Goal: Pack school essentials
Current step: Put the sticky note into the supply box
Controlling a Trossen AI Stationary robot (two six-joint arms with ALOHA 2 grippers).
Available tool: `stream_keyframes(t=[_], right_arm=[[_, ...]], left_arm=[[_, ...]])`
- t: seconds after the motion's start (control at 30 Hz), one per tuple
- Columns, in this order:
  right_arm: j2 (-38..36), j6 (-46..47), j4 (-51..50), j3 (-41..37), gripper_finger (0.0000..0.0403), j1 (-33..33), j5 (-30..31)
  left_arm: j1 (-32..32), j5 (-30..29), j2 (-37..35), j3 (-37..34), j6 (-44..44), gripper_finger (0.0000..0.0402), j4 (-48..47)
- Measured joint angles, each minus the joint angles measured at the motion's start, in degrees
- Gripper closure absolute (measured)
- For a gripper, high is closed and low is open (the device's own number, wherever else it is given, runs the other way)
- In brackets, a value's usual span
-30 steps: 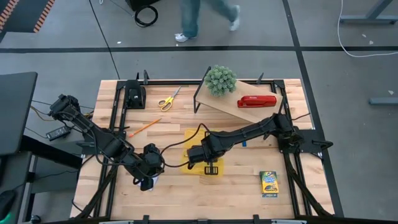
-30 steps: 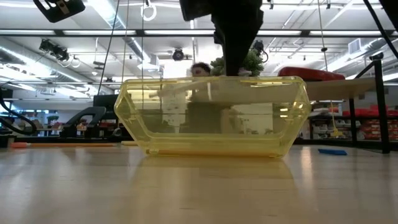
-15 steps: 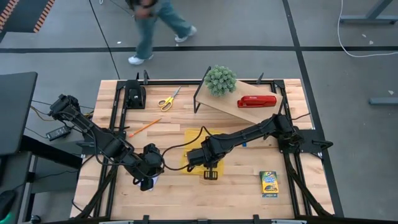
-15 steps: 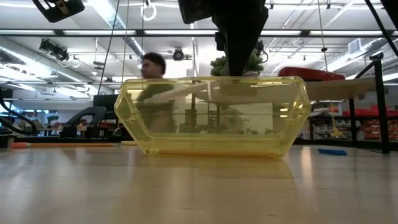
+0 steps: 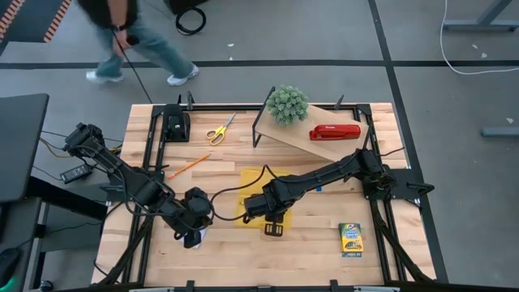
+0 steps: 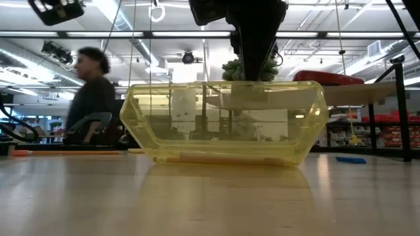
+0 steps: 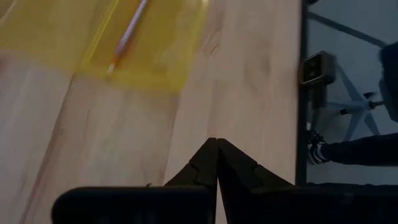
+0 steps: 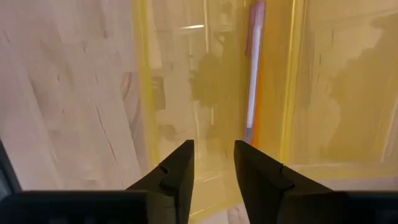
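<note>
A clear yellow box (image 5: 251, 182) stands mid-table. On its floor lies a thin orange-pink pencil-like stick (image 8: 254, 68), which also shows in the low view (image 6: 216, 159) and the left wrist view (image 7: 127, 34). My right gripper (image 8: 213, 155) hangs open above the box's near part (image 5: 272, 219), pointing down, with nothing between its fingers. My left gripper (image 7: 216, 149) is shut and empty above the table's near left (image 5: 193, 237). On the table lie yellow-handled scissors (image 5: 217, 128), an orange pencil (image 5: 189, 166), a blue eraser (image 5: 319, 188) and a crayon box (image 5: 350, 239).
A wooden shelf (image 5: 280, 138) at the back carries a round green plant (image 5: 287, 104) and a red stapler (image 5: 334, 131). A black frame (image 5: 154, 138) runs along the table's edges. A person (image 5: 130, 36) walks past beyond the far edge.
In the low view an orange stick still lies flat along the box's floor. My left arm has stayed in place; my right gripper has moved a little toward the near edge. The person behind the table has walked toward the left.
</note>
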Motion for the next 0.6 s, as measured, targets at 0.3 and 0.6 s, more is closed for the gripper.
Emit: stream_keyframes(t=[0.3,0.6], right_arm=[[-1.9,3.2,-0.7,1.3,0.0269,0.0,-0.6],[-8.7,5.6,1.0,1.3,0.0272,0.0,1.9]], left_arm=[[-2.5,2.3,0.0,0.0,-6.5,0.0313,-6.2],[-4.6,2.5,0.0,0.0,-8.4,0.0229,-17.6]])
